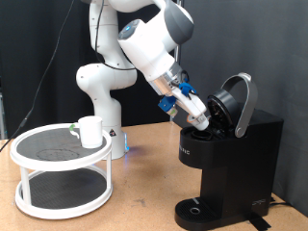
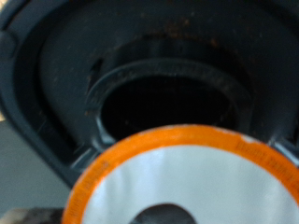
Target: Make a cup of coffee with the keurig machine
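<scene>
The black keurig machine (image 1: pixel 231 159) stands at the exterior view's right with its domed lid (image 1: pixel 241 100) raised. My gripper (image 1: pixel 201 117) is tilted down at the open chamber and is shut on a small white pod (image 1: pixel 198 121). In the wrist view the pod's silver foil top with an orange rim (image 2: pixel 187 177) fills the foreground, just short of the dark round pod chamber (image 2: pixel 168 101). A fingertip shows at the bottom left edge there. The white cup (image 1: pixel 90 131) stands upright on a round rack at the exterior view's left, far from the gripper.
The rack (image 1: pixel 58 164) is a white two-tier round stand with dark shelves on the wooden table (image 1: pixel 144 197). The robot's base (image 1: pixel 108 125) stands just behind it. The machine's round drip base (image 1: pixel 200 210) is at the front.
</scene>
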`<state>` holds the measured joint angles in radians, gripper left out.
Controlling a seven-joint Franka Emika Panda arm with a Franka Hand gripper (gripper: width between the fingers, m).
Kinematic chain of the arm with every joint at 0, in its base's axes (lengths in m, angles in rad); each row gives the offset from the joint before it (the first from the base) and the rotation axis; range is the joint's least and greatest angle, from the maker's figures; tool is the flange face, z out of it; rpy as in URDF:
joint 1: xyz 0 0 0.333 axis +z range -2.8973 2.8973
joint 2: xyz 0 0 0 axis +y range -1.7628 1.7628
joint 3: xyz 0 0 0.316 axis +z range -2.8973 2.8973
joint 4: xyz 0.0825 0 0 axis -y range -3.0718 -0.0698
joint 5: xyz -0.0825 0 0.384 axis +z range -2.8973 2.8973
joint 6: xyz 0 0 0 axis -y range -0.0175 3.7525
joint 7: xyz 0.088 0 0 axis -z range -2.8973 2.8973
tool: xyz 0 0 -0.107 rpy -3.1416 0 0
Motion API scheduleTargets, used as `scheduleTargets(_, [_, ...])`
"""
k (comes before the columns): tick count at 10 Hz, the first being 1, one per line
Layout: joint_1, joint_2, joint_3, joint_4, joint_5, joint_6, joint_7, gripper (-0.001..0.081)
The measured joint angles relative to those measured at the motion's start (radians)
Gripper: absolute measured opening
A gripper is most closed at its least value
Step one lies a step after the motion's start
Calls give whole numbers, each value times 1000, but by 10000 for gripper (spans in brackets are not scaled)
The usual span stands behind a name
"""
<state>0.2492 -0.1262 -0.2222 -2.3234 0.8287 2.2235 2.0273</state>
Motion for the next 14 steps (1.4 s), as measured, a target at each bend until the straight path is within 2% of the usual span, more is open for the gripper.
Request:
scheduleTargets(5, [0,29,15,10,-83,25,53,402])
scheduleTargets(13, [0,69,52,47,-88,51,62,414])
scheduleTargets(14, [0,74,57,54,-88,51,63,592])
